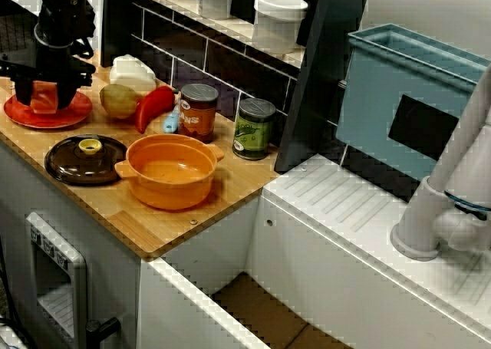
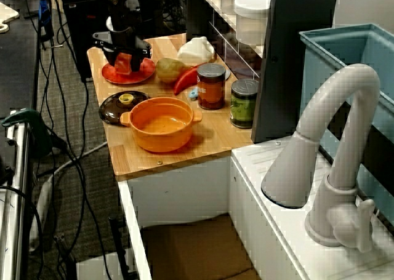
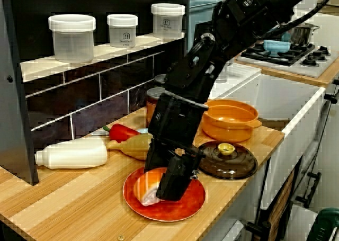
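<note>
My gripper (image 1: 44,97) stands over a red plate (image 1: 70,117) at the counter's left end. Its black fingers (image 1: 70,92) press both sides of an orange and white food piece (image 1: 44,94) that rests on the plate. The low view from the counter's end shows the same piece (image 3: 144,190) lying on the plate (image 3: 183,209), with the gripper (image 3: 158,190) tilted down onto it and one finger (image 3: 175,181) against its right side. In the view along the counter most of the piece shows between the gripper's fingers.
Beside the plate lie a squash (image 1: 118,100), a red pepper (image 1: 153,107) and a white bottle (image 1: 132,73). A brown lid (image 1: 86,159), an orange pot (image 1: 169,170) and two cans (image 1: 199,111) (image 1: 253,128) stand further right. Beyond are a sink, a white faucet (image 1: 453,188) and a blue bin (image 1: 383,96).
</note>
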Controlling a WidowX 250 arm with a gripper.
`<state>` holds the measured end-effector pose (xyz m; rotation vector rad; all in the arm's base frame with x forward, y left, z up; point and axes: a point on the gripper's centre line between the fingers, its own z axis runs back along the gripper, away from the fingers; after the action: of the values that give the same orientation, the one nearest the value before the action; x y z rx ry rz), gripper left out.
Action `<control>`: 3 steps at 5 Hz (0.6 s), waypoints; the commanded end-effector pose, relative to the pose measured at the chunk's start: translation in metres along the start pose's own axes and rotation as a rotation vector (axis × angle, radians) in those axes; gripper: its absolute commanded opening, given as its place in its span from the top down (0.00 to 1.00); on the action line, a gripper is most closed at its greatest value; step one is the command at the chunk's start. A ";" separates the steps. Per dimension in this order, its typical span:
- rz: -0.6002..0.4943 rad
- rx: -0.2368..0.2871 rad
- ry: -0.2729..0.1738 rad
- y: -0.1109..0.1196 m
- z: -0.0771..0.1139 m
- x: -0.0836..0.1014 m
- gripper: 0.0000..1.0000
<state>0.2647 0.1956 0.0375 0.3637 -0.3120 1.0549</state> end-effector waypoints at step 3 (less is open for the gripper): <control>-0.127 -0.201 0.199 -0.020 0.106 0.015 1.00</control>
<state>0.2819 0.1482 0.1143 0.0946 -0.1490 0.9195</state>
